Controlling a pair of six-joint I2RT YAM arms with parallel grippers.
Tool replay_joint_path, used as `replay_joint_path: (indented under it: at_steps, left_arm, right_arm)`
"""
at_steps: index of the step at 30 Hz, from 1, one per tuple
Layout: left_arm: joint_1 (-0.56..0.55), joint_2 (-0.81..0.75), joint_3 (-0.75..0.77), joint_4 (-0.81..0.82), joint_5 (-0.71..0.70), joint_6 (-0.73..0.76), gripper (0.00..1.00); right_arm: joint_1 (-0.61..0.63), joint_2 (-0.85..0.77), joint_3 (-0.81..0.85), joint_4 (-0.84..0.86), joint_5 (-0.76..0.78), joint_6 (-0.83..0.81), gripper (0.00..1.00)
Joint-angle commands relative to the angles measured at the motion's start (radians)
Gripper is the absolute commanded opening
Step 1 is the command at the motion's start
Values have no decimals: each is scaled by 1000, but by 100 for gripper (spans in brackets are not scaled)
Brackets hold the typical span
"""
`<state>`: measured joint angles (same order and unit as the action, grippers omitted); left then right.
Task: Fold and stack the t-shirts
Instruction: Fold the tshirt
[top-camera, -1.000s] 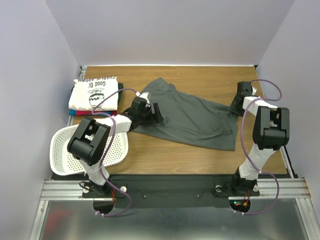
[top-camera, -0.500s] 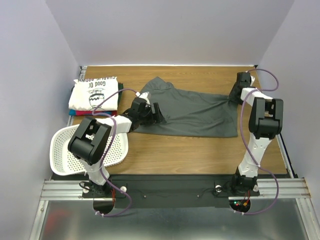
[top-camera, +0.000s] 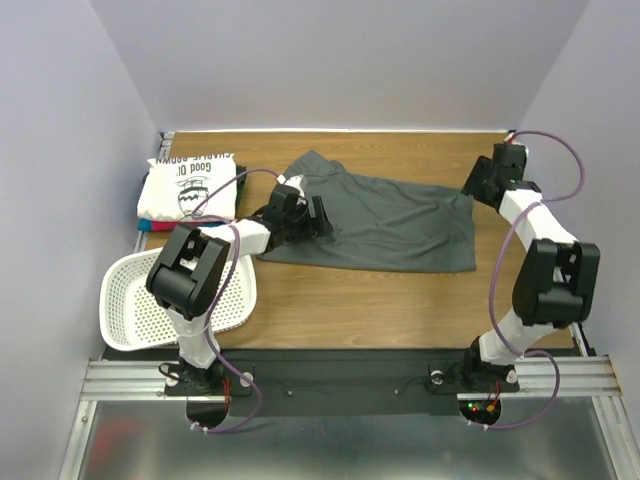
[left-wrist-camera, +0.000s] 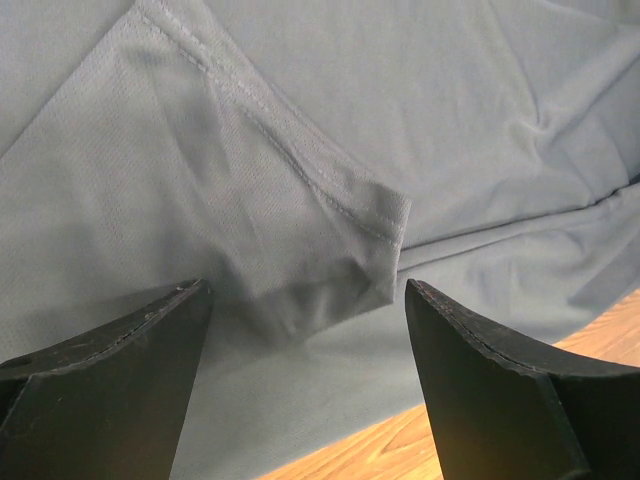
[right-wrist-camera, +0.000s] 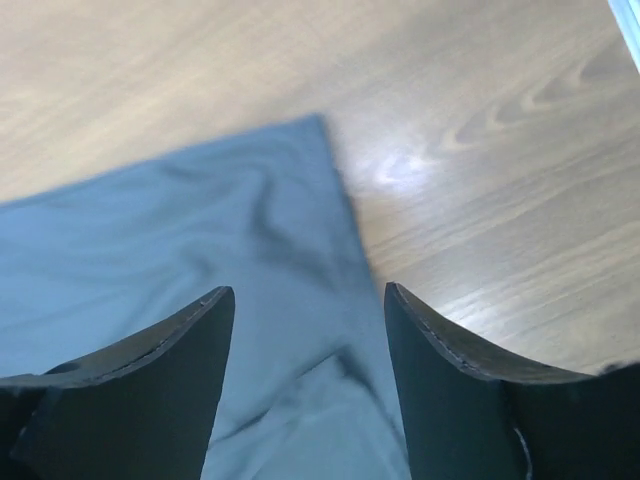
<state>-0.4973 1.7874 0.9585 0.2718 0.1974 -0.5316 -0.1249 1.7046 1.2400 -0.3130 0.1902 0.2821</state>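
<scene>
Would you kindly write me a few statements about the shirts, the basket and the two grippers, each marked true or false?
1. The grey shirt lies spread on the table. True.
2. The white shirt lies at the far left of the table. True.
3. The basket stands at the table's right edge. False: it sits at the near left.
4. The left gripper is shut on the grey shirt. False: its jaws stand open over a sleeve.
5. The right gripper is open over a corner of the grey shirt. True.
</scene>
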Motion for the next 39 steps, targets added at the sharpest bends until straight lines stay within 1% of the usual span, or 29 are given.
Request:
replay_joint_path:
  at_steps: [1,3,6,7,10,20,31,36,37,39]
  left_arm:
    - [0,-8,69,-25,-1,27,90]
    - [2,-14,75,-29,-1,38,90]
    - [8,-28,69,-34,-1,42,90]
    - [11,-34,66,-34,0,47,90]
    - [23,-55,43,-23,-1,44,90]
    - [71,-88,-10,-3,16,42,90]
    - [94,-102,-10,1,28,39,90]
    - [94,-77,25,33,57,22,90]
    - [94,-71,31,40,69,19,90]
    - [94,-45,49,64,82,13,90]
  right_arm:
    - [-9,-117,-97,-8,-112,26,66]
    - [-9,-128,-151,-9,-152,26,63]
    - [-9,-129,-184,-8,-184,25,60]
    - [-9,-128,-201,-6,-231,23,60]
    - [-9,-117,-221,-6,-267,19,59]
    - [-9,-73,-232,-1,-233,-3,58]
    - [-9,-14,-214,28,-210,-8,57]
    - [-9,10,-214,31,-201,-4,53]
    - [-9,15,-214,31,-199,-4,50]
    - [-9,21,-217,31,-196,-1,48]
